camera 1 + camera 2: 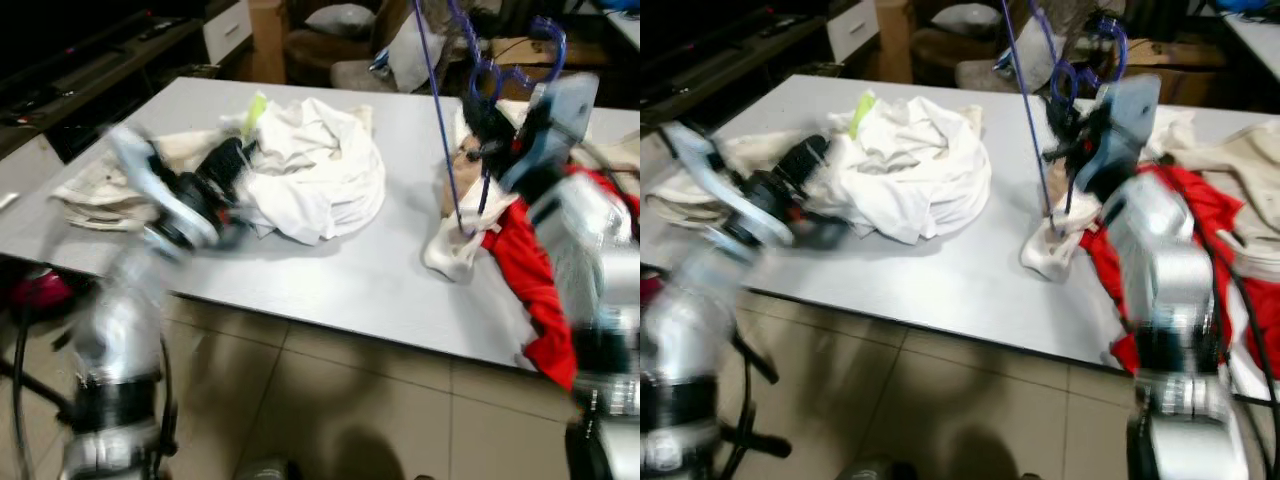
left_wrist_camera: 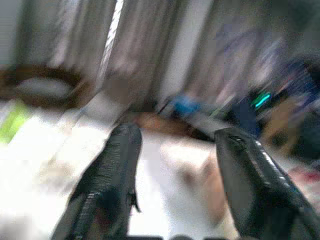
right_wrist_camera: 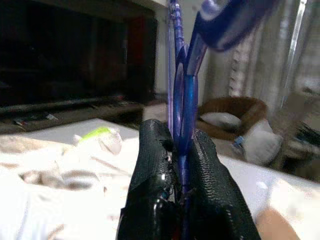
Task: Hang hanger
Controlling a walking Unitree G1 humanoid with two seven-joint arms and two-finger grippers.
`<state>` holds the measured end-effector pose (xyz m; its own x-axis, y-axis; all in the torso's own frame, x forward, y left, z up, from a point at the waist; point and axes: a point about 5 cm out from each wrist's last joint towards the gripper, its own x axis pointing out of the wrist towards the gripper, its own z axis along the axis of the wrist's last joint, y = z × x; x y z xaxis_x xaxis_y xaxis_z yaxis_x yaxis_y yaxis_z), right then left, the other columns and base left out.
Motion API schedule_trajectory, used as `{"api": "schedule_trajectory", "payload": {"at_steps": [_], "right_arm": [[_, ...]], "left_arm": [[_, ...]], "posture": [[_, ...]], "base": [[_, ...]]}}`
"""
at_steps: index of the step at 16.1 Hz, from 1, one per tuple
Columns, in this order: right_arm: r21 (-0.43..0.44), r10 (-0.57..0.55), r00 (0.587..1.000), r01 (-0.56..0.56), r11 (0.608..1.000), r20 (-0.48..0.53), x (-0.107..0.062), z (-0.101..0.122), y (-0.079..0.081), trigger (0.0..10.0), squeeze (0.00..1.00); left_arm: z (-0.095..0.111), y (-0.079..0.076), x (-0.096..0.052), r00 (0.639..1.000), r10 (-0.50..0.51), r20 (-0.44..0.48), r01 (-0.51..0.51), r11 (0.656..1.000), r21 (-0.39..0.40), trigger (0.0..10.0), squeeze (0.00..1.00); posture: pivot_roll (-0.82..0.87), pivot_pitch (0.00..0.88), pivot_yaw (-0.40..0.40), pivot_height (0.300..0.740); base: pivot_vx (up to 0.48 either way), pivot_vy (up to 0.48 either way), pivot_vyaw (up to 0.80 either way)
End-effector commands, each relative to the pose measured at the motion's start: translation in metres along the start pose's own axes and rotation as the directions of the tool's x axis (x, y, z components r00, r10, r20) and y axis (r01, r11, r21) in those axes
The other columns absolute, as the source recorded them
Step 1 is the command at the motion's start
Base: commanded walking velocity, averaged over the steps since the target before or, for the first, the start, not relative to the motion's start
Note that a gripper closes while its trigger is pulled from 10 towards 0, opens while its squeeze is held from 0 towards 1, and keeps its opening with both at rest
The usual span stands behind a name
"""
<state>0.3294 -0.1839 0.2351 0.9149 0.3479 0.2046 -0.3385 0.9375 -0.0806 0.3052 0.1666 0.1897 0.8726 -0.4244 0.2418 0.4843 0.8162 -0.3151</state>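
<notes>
Right claw [image 3: 177,165] clamped on blue hanger [image 3: 184,90], raised above red garment [image 1: 530,275]; left claw [image 2: 175,165] spread open beside white clothes [image 1: 315,165] on tabletop [image 1: 370,270].

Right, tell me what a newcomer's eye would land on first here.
The translucent blue plastic hanger, pinched between the right gripper's black fingers and held upright above the grey table. Next, the bright red garment spilling over the table's front edge, and the crumpled white cloth heap at the middle, with the left gripper held beside it, fingers open.
</notes>
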Motion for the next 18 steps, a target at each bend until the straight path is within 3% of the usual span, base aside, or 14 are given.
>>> {"api": "schedule_trajectory", "payload": {"at_steps": [1,2,4,7,9,11,13,17,18], "right_arm": [[-0.023,-0.011,1.000,0.010,1.000,-0.027,-0.008,-0.004,0.019,10.0,0.00],[0.010,-0.034,0.999,0.034,0.999,-0.037,-0.016,-0.008,0.028,10.0,0.00],[-0.040,-0.090,0.995,0.088,0.995,-0.048,-0.032,-0.014,0.029,10.0,0.00],[-0.061,-0.184,0.978,0.179,0.982,-0.102,-0.059,-0.020,0.029,10.0,0.00],[-0.039,-0.181,0.971,0.177,0.983,-0.159,-0.070,-0.023,0.038,10.0,0.00],[-0.018,-0.169,0.969,0.168,0.986,-0.183,-0.076,-0.028,0.038,10.0,0.00],[-0.012,-0.214,0.958,0.216,0.976,-0.190,-0.076,-0.030,0.037,10.0,0.00],[0.091,-0.107,0.967,0.131,0.987,-0.231,-0.073,-0.034,0.054,10.0,0.00],[0.048,-0.118,0.966,0.132,0.990,-0.229,-0.075,-0.035,0.053,10.0,0.00]], "left_arm": [[-0.002,-0.007,0.000,0.998,0.057,-0.007,-0.056,0.995,0.086,10.0,0.00],[-0.009,-0.012,-0.003,0.997,0.071,-0.029,-0.067,0.990,0.124,10.0,0.00],[-0.026,-0.014,-0.011,0.989,0.132,-0.063,-0.118,0.975,0.187,10.0,0.00],[-0.039,-0.016,-0.020,0.974,0.217,-0.064,-0.203,0.963,0.175,10.0,0.00],[-0.047,-0.018,-0.027,0.970,0.230,-0.084,-0.207,0.952,0.224,10.0,0.00],[-0.053,-0.021,-0.030,0.970,0.219,-0.104,-0.186,0.948,0.256,10.0,0.00],[-0.055,-0.024,-0.028,0.969,0.223,-0.106,-0.193,0.952,0.238,10.0,0.00],[-0.055,-0.027,-0.029,0.968,0.230,-0.096,-0.201,0.949,0.241,10.0,0.00],[-0.058,-0.030,-0.029,0.969,0.223,-0.106,-0.192,0.950,0.245,10.0,0.00]], "posture": [[-0.06,0.000,0.066,0.740],[-0.06,0.000,0.066,0.740],[-0.07,0.000,0.087,0.740],[-0.08,0.000,0.077,0.740],[-0.08,0.000,0.076,0.740],[-0.08,0.000,0.077,0.740],[-0.09,0.000,0.071,0.740],[-0.09,0.000,0.045,0.740],[-0.09,0.000,0.048,0.740]], "base": [[0.000,0.000,0.00],[0.000,0.000,0.00],[0.000,0.000,-0.71],[0.000,0.000,-0.78],[0.000,0.000,-0.78],[0.000,0.000,-0.78],[0.000,-0.129,-0.78],[0.000,-0.359,-0.47],[0.000,-0.390,0.00]]}}
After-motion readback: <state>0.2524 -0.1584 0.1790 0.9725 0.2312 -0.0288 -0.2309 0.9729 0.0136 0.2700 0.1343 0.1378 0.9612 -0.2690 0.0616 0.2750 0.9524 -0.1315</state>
